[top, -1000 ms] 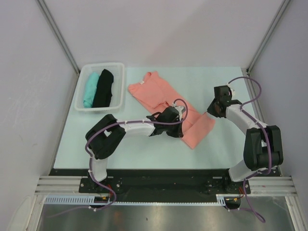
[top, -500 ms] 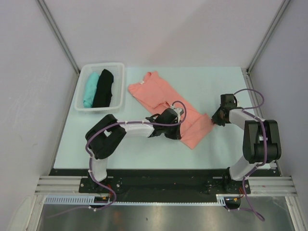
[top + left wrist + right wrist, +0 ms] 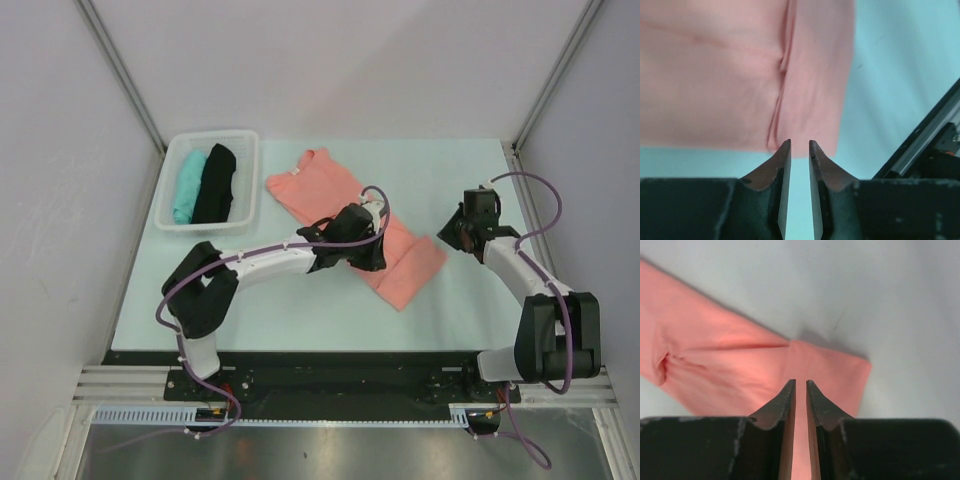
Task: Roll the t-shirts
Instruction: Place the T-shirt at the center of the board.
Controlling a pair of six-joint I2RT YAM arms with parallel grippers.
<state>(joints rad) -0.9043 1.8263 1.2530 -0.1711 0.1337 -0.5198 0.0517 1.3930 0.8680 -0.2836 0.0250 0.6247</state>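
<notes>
Salmon-pink short-sleeved cloth t-shirt [image 3: 330,190] lies flat on the pale green worktop [image 3: 440,170], folded into a long strip. It starts right at the tips of my left end effector [image 3: 798,144] and spreads out ahead. The long axis runs diagonally, with the collar end toward the white plastic basket [image 3: 215,136] and the hem end just ahead of my right end effector [image 3: 800,382]. A teal t-shirt [image 3: 187,185] and a black t-shirt [image 3: 215,183] sit side by side in that basket, well away from both end effectors. On both, the fingers are pretty much together, clamping nothing.
</notes>
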